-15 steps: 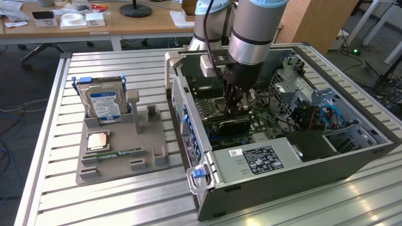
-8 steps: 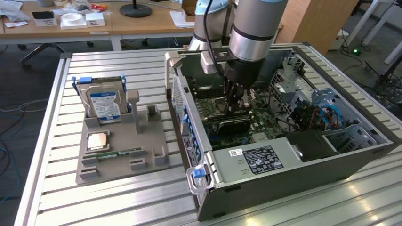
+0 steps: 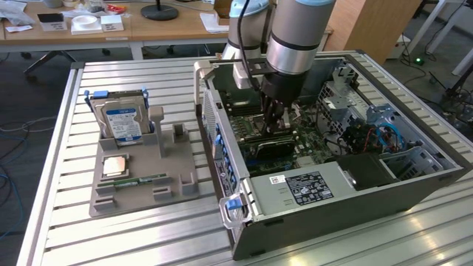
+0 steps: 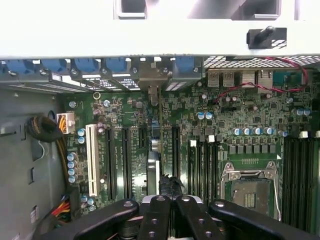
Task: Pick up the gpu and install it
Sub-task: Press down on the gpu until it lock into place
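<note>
Where desks stand behind, slatted table [image 3: 66,166] bears computer case [image 3: 355,205].

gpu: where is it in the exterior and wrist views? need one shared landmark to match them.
Exterior view: the gpu stands on edge inside the open computer case, on the motherboard, directly under the shut gripper.
Wrist view: the gpu is seen edge-on as a narrow strip among the expansion slots, just beyond the gripper.
Shared landmark: the green motherboard, under the card in both views.
</note>
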You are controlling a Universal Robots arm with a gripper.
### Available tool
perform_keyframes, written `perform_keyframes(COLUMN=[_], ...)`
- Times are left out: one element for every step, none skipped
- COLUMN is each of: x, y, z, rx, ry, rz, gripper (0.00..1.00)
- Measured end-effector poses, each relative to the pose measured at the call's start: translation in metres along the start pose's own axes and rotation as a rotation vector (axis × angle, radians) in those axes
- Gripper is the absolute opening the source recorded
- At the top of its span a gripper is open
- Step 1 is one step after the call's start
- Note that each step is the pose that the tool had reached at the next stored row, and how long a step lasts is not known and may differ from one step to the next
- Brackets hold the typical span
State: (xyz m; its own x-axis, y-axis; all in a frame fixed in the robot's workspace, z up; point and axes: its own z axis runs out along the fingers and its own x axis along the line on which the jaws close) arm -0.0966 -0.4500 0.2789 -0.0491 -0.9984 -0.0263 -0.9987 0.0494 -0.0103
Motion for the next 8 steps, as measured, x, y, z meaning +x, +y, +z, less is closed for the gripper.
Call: perform_keyframes(x=[0.0,-0.0001,-0.0002,-0.0002,-0.0003,-0.0003,-0.0004,-0.0004], y=[0.0,0.0,0.0001,0.0,-0.0001,-0.0001,-0.0002,-0.0003], z=[0.0012,0.0014,0.0013,0.001,0.0,-0.0021,-0.0042,-0.0068], rx=[0.0,0.0,-0.0001,-0.0002,-0.0001,-0.0001,0.0,-0.0001], ry=[-0.0002,0.0,0.0001,0.0003,0.0001,0.0001,0.0,0.0], rz=[0.0,0.0,0.0,0.0,0.0,0.0,0.0,0.0], gripper=[0.11,0.11,0.11,0.11,0.11,0.11,0.11,0.11])
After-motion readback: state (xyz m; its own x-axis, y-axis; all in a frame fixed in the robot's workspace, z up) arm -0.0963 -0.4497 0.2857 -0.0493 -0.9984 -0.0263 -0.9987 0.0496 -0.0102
